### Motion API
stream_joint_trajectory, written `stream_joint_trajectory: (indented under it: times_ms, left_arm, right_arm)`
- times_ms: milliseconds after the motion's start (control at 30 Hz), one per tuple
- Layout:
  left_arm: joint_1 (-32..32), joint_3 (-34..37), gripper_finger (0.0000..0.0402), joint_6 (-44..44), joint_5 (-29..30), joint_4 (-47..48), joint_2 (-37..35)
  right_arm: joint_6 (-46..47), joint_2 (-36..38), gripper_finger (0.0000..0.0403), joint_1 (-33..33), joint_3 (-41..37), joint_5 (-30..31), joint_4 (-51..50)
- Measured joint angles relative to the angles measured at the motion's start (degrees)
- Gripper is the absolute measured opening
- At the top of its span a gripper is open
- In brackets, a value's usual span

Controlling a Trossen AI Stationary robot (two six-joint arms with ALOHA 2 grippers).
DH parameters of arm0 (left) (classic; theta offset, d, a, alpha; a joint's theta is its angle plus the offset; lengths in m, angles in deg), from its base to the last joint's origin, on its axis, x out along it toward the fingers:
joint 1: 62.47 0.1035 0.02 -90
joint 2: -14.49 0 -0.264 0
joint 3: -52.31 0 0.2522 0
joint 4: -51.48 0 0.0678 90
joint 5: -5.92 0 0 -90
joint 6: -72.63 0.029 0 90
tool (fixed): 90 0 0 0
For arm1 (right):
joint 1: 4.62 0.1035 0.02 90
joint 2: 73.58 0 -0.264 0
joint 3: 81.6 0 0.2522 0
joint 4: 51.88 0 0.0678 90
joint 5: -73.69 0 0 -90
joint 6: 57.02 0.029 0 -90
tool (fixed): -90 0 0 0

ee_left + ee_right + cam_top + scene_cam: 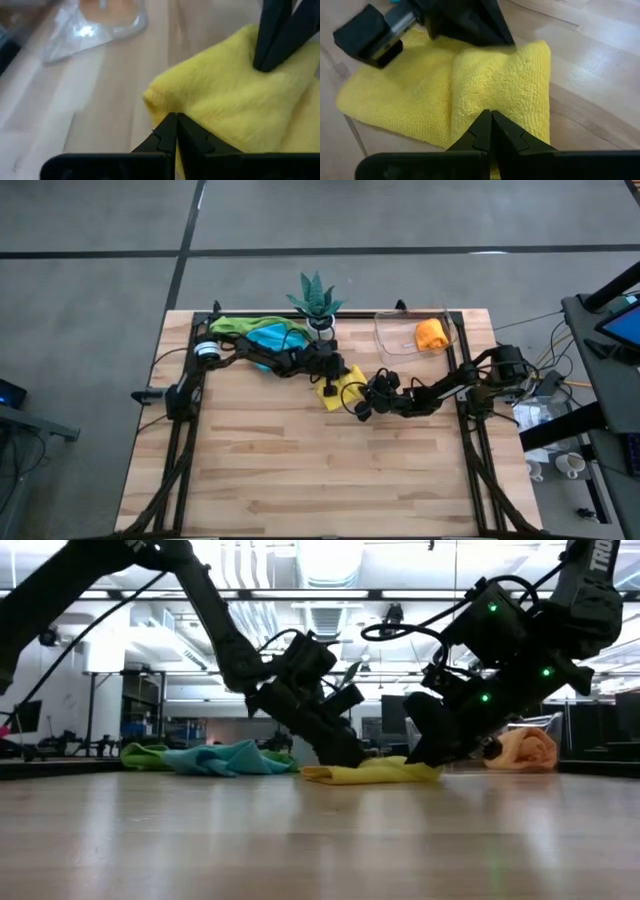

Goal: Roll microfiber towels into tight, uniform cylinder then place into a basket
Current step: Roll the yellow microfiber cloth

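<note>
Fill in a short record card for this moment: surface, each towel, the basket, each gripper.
surface: wooden table
yellow towel: partly folded, mid-table
green towel: heaped at far edge
light blue towel: heaped on the green one
orange towel: rolled, in the basket
basket: clear, far right
left gripper: jaws shut on yellow towel
right gripper: jaws shut on yellow towel
extra: potted plant

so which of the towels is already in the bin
The orange microfiber towel, rolled up inside the clear plastic bin. The yellow, green and blue ones lie on the table.
</note>
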Motion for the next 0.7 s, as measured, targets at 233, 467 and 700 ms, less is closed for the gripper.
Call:
stream_joint_trajectory:
  times_ms: [233, 467, 700]
  left_arm:
    - [-1.6, 0.6, 0.0000, -3.0, 2.9, 10.6, -8.2]
    - [-7.8, 6.9, 0.0000, -5.0, 2.9, 11.3, -13.2]
    - [-12.8, 11.9, 0.0000, -11.3, 9.1, 2.9, -12.5]
  right_arm:
    - [0.0, 0.0, 0.0008, 0.0, 0.0, 0.0, -0.2]
    - [2.9, 0.0, 0.0008, 0.0, 0.0, -0.1, -0.2]
    - [6.4, 0.0, 0.0008, 0.0, 0.0, -0.1, -0.2]
